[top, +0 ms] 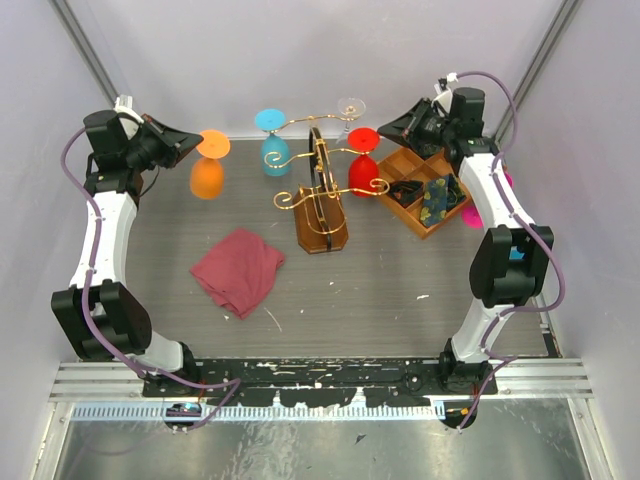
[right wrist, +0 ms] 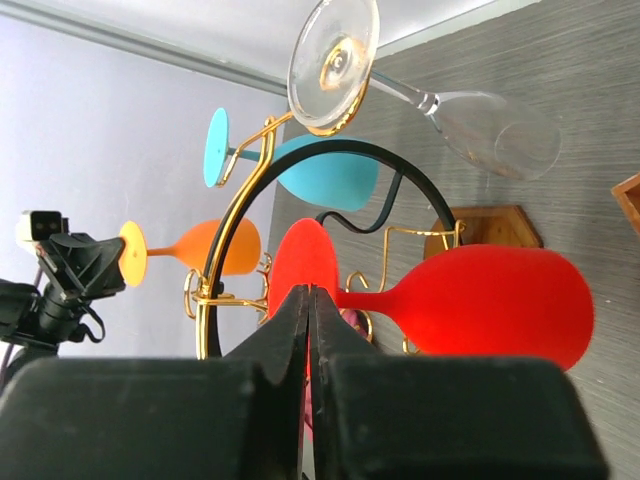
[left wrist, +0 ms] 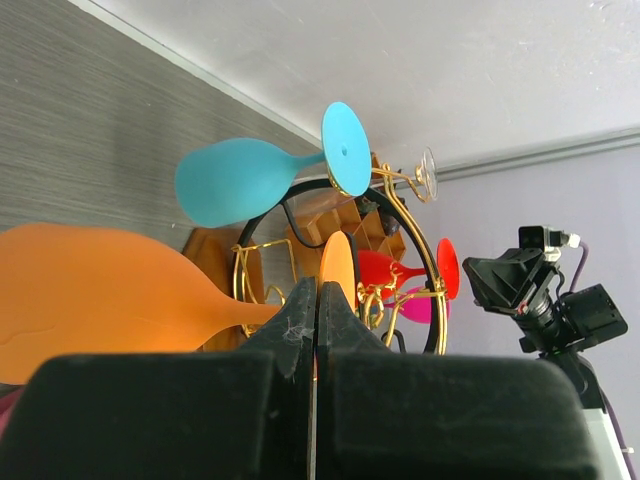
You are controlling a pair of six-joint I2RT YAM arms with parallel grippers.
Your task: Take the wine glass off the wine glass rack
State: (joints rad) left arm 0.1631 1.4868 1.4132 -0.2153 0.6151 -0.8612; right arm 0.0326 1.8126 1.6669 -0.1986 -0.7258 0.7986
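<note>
The wine glass rack (top: 320, 205) stands mid-table, with gold wire arms, a dark hoop (right wrist: 240, 200) and a wooden base. A blue glass (top: 275, 150) and a clear glass (top: 352, 105) hang on it. My left gripper (top: 192, 145) is shut on the foot of an orange wine glass (top: 206, 178) and holds it left of the rack, apart from it. My right gripper (top: 388, 130) is shut on the foot of a red wine glass (top: 363, 170), close by the rack's right arm. I cannot tell whether it touches the wire. The pinched feet show in the left wrist view (left wrist: 338, 265) and the right wrist view (right wrist: 305, 260).
A compartmented wooden tray (top: 398, 165) lies right of the rack, under my right arm. A pink glass (top: 470, 215) shows behind that arm. A crumpled red cloth (top: 238, 270) lies front left. White walls close in behind and at both sides.
</note>
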